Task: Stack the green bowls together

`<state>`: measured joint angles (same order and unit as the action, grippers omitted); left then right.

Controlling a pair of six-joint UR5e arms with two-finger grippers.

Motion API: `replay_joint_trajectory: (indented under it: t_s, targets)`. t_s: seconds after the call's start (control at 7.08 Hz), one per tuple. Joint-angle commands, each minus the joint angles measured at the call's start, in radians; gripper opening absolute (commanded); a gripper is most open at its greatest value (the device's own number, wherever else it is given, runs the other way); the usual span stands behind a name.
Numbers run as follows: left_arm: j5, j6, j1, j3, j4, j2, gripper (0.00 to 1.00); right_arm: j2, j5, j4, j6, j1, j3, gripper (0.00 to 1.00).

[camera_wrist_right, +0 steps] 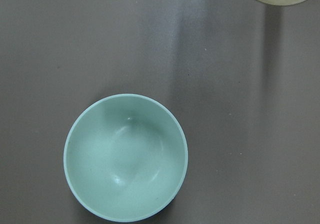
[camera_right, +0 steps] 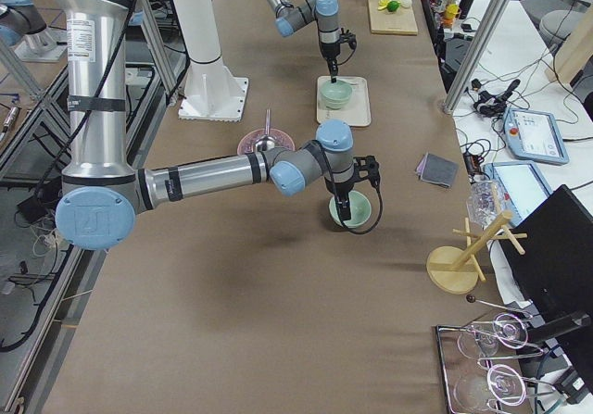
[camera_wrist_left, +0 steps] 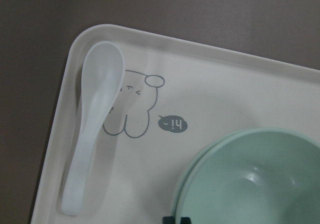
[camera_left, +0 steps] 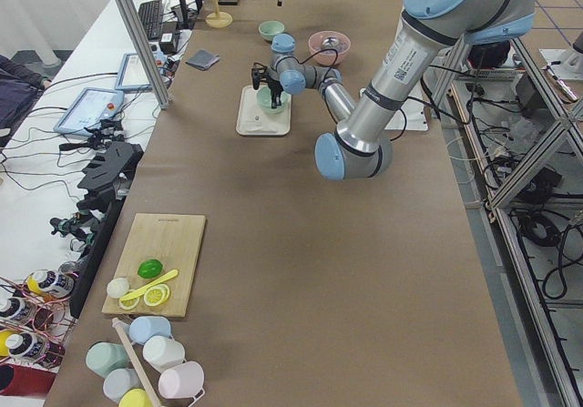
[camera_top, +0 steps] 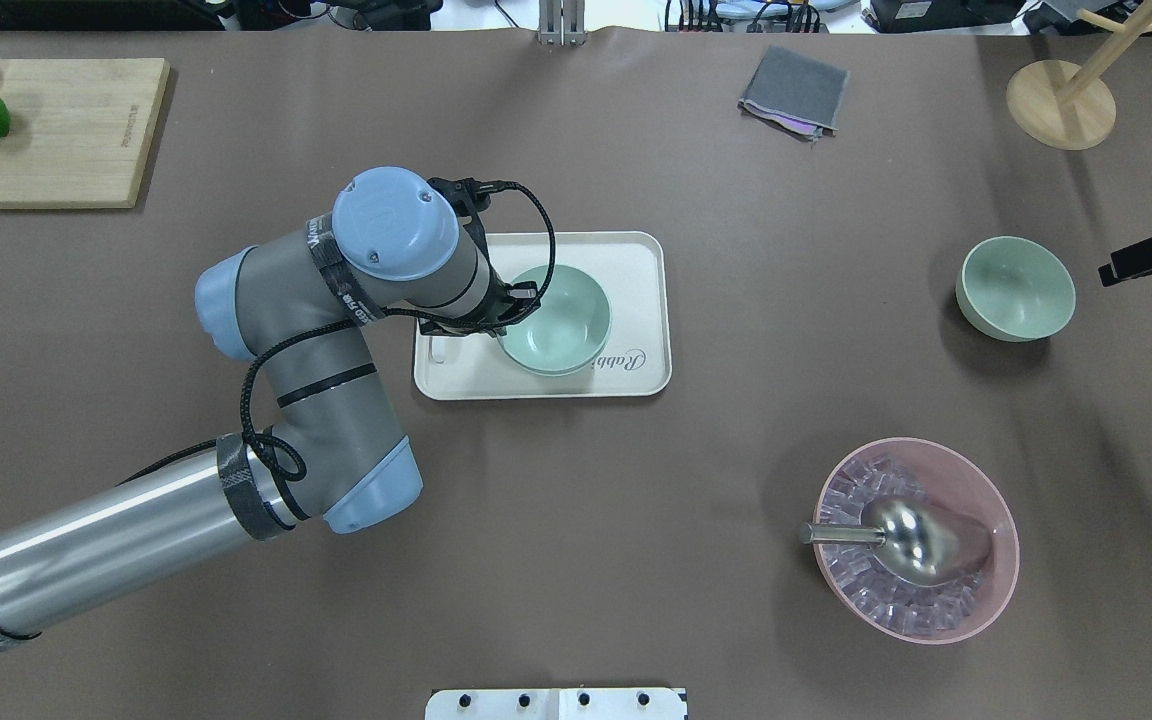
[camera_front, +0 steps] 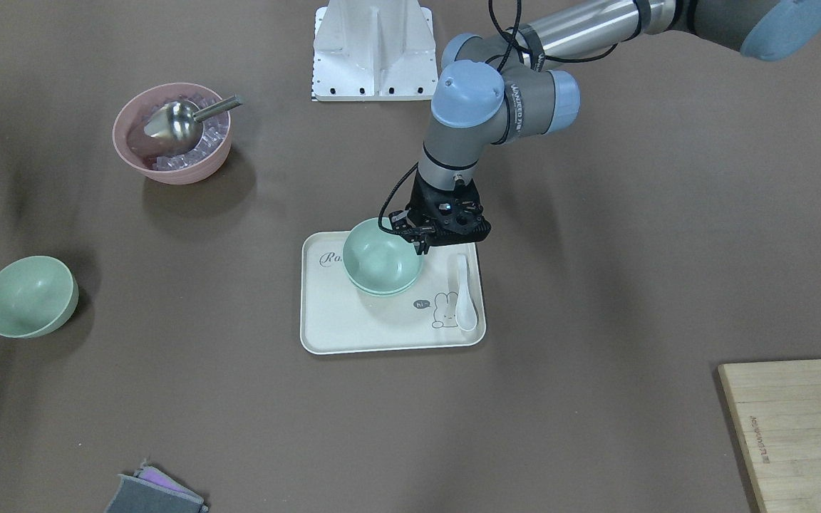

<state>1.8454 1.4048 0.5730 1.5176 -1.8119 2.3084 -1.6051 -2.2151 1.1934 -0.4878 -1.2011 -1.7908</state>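
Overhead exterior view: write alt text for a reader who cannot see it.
The left arm's gripper sits at the rim of two nested green bowls on a cream tray. A third green bowl stands alone at the view's right, and a pink bowl holds clear cubes and a metal scoop.

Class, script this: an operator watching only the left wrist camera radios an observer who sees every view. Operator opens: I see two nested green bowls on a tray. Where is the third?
Observer: The third green bowl sits alone on the table, off the tray, on the robot's right side.
Operator: Anything inside it?
Observer: Nothing; the right wrist view shows it empty.
Operator: What else is over there?
Observer: A pink bowl of clear cubes holding a metal scoop.
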Motion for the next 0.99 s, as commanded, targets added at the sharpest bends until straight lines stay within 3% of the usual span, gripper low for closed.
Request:
replay_joint_trajectory:
  t_s: [0.0, 0.14, 0.42, 0.85]
  targets:
    - [0.0, -0.01, 0.001, -0.002, -0.02, -0.001, 0.79, 0.002, 0.0, 0.0, 0.0, 0.0, 0.001, 1.0]
    - [0.002, -0.012, 0.001, 0.01, -0.02, -0.001, 0.98, 0.002, 0.0, 0.0, 0.0, 0.0, 0.001, 1.0]
    - [0.006, -0.021, 0.017, 0.084, -0.003, -0.021, 0.98, 0.005, -0.005, -0.002, 0.0, 0.0, -0.002, 1.0]
    - [0.179, -0.328, 0.186, 0.333, 0.141, -0.263, 0.98, 0.01, -0.002, -0.074, 0.0, 0.0, -0.044, 1.0]
